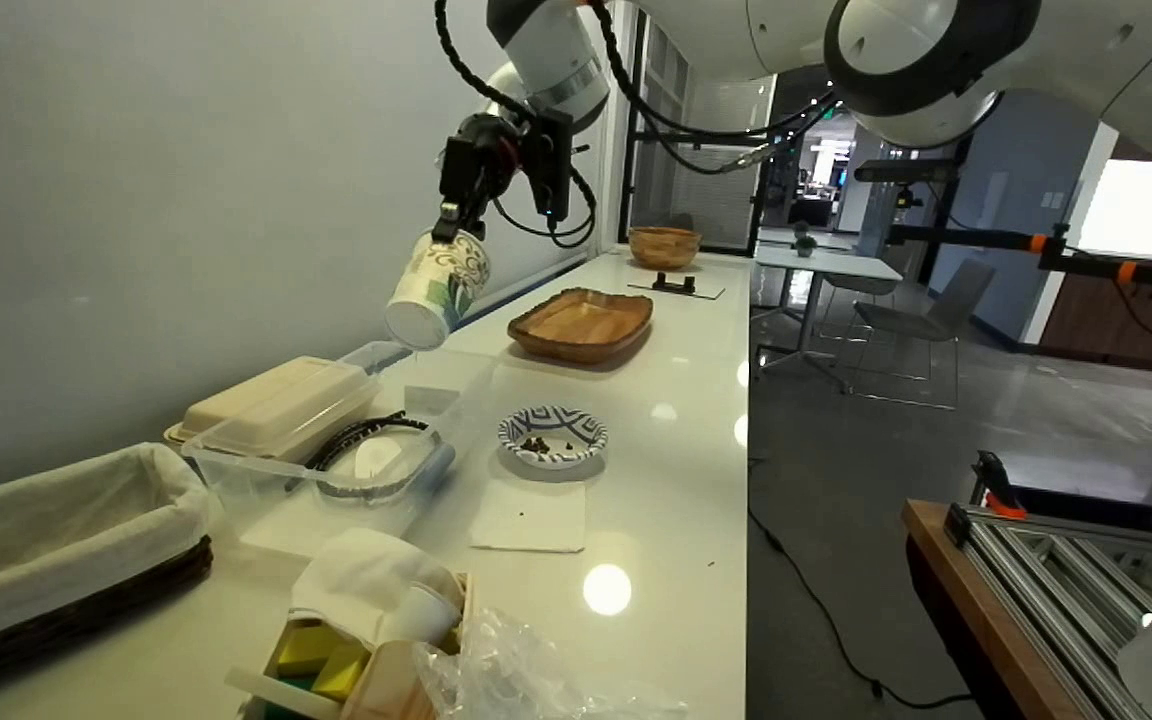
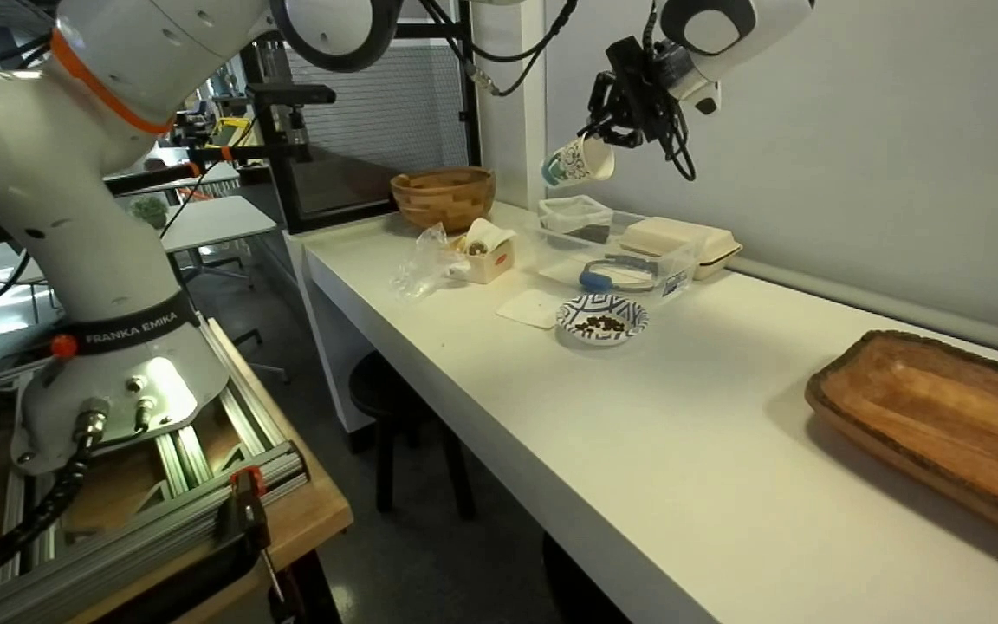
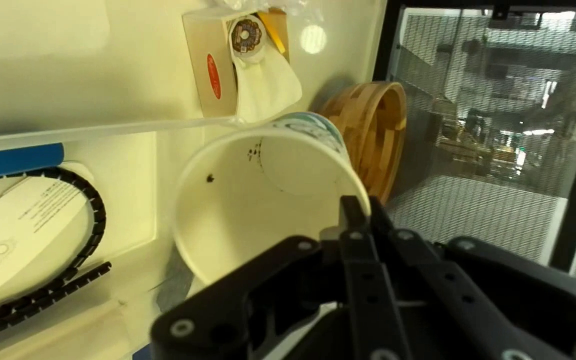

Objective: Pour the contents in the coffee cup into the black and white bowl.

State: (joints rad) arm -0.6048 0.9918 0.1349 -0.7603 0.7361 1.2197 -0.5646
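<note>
Seemingly an office lab: robot stand (image 2: 319, 511), white table (image 1: 841, 264), grey chairs (image 1: 960, 298).

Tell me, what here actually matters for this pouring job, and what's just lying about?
For the job:
gripper, holding the tilted paper cup
patterned bowl, with dark bits inside

Just lying about:
wooden tray
round wooden bowl
clear plastic bin
cloth-lined basket
plastic bag

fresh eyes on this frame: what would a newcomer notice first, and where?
Probably the coffee cup, tipped in mid-air above the counter with its rim pinched in the gripper; the wrist view looks into it and shows a few dark specks inside. Next, likely the black and white bowl on the counter, with dark bits in it. After that, maybe the wooden tray, large at the right edge of an exterior view.
</note>
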